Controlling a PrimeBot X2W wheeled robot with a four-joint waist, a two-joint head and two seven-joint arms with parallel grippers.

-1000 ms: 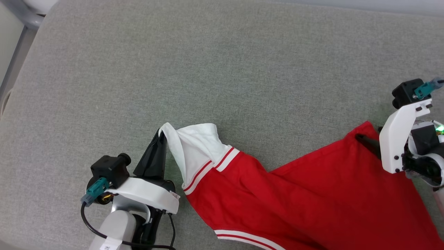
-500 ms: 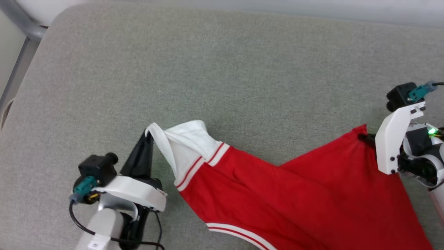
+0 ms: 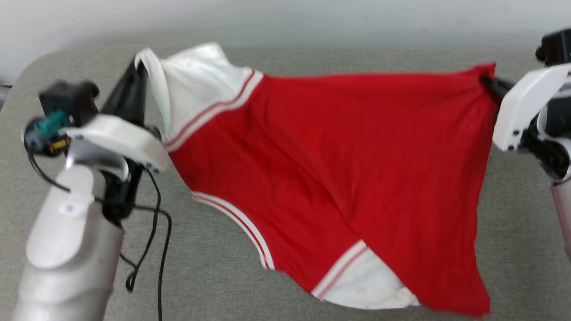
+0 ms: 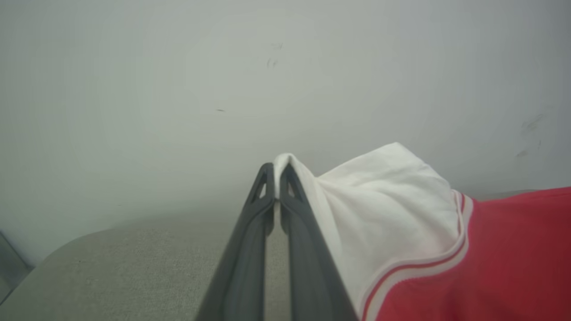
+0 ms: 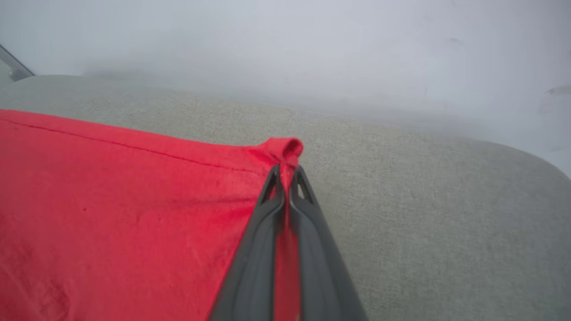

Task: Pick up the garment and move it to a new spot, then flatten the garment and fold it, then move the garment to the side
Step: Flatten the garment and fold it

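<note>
The garment [image 3: 330, 160], a red jersey with white sleeves and red-and-white striped trim, hangs spread between both grippers above the grey cushion [image 3: 267, 285]. Its plain red side faces me; lettering and number are hidden. My left gripper [image 3: 139, 62] is shut on the edge of the white sleeve [image 4: 383, 196], which pokes out between its tips [image 4: 276, 171]. My right gripper [image 3: 486, 80] is shut on a red hem corner [image 5: 285, 149], bunched just past its tips [image 5: 285, 171]. The other white sleeve [image 3: 370, 285] hangs low at the bottom.
The grey cushion's back edge meets a pale wall [image 3: 312, 22]. A black cable [image 3: 151, 240] dangles from my left forearm [image 3: 67, 249]. The cushion's rounded left corner [image 4: 67, 249] lies below the left fingers.
Both grippers have lifted the jersey up off the cushion and pulled it taut, so it now hangs spread. The head camera has tilted up, bringing the wall into sight.
</note>
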